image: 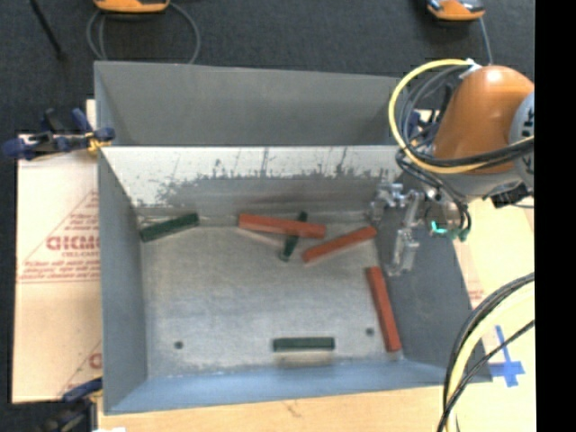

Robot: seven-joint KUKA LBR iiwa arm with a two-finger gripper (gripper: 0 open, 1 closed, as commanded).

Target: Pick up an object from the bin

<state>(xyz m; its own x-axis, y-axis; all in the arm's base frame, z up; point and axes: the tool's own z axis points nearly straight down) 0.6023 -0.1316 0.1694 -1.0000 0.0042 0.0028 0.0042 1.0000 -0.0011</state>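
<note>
Fingers [402, 252], spread not discernible; red stick [382, 309] end just below-left, grey bin [434, 306] wall right.

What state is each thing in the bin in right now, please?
gripper, hanging by the right wall
left green stick, flat by the back wall
back red stick, flat, crossing short green stick
slanted red stick, flat, mid-bin
right red stick, flat along right wall
front green bar, flat, alone
</note>
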